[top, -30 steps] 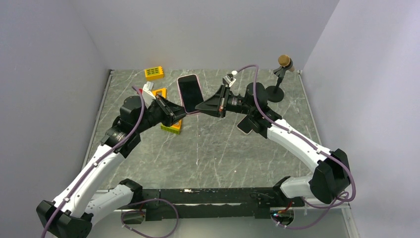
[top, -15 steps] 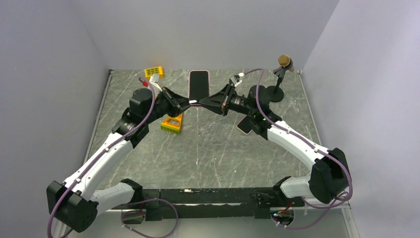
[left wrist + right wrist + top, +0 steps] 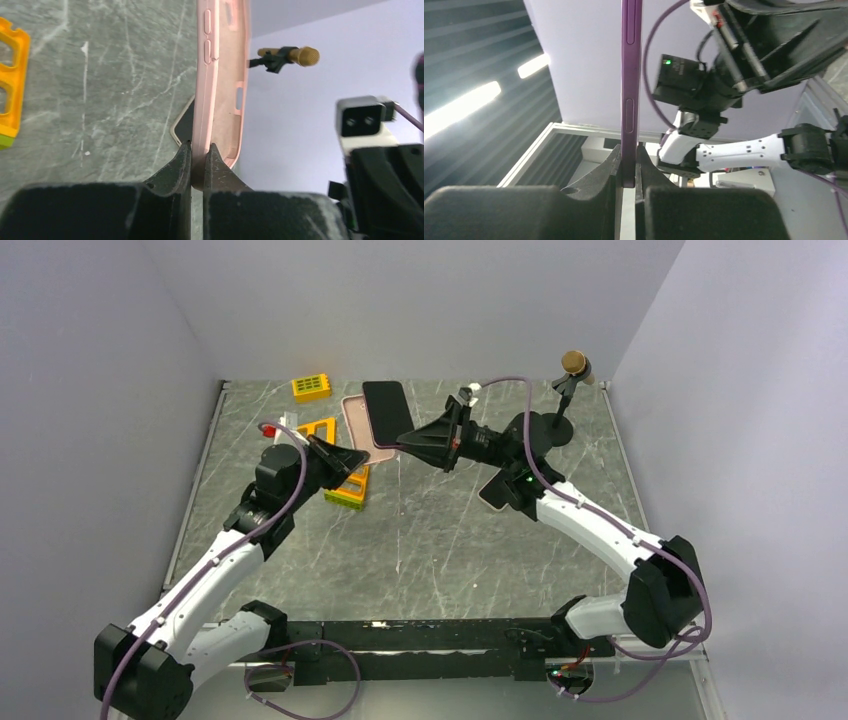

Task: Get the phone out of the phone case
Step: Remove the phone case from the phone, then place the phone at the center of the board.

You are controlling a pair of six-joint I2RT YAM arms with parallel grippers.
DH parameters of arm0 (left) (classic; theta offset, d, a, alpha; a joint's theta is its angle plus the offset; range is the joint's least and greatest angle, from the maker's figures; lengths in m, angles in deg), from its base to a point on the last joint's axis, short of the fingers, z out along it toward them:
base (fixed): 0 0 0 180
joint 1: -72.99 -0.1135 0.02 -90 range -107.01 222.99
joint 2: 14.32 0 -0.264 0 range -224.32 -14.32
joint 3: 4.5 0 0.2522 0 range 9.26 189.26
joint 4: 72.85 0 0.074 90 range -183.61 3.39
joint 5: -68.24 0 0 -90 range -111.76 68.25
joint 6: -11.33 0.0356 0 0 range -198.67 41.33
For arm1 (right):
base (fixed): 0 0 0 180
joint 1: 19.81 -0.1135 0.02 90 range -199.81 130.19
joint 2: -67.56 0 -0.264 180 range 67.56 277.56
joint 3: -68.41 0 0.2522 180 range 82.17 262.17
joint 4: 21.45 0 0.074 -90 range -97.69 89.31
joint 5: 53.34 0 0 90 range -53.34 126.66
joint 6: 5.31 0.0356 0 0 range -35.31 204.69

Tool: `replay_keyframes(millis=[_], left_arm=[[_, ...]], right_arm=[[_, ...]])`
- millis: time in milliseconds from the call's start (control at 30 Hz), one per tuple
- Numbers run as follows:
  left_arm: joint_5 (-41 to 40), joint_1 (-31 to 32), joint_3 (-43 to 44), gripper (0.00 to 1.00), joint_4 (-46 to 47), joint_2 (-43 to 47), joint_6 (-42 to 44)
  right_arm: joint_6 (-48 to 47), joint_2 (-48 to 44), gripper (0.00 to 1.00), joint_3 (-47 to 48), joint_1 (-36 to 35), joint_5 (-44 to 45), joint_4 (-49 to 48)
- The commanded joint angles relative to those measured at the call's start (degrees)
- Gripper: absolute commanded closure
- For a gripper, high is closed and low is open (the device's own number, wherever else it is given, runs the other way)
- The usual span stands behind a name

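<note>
Just right of the phone case (image 3: 353,426), the phone (image 3: 386,410); microphone (image 3: 574,364) back right, block (image 3: 311,387) back left.

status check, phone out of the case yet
Left gripper shut on case. Right gripper shut on phone. Case empty, phone out. Nothing blocking.

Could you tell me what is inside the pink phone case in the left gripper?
Nothing visible: the pink case shows bare lining. The phone is out, clamped in the right gripper. The left gripper covers the case's lower end.

Top cam high, down on table (image 3: 420,540); wrist cams tight along own fingers (image 3: 175,172) (mic (image 3: 574,363) shared w/ left)
</note>
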Motion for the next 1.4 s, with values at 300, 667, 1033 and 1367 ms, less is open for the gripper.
replay_keyframes(millis=[300, 667, 1033, 1367], left_arm=[[5.7, -4.5, 2.8, 1.00, -9.2, -1.1, 0.4], [18.0, -13.1, 10.3, 1.00, -7.5, -17.8, 14.9], [19.1, -14.9, 31.2, 1.00, -5.9, -46.6, 21.8], [20.4, -16.7, 49.8, 1.00, -6.5, -65.6, 27.0]], right_arm=[[-39.9, -3.4, 1.00, 15.3, 3.6, 0.2, 44.9], [-61.1, 15.2, 1.00, 18.6, 15.3, 0.1, 53.4], [-63.0, 38.8, 1.00, 37.6, 17.4, 5.0, 49.4], [-59.6, 62.0, 1.00, 61.3, 18.7, 3.4, 46.0]])
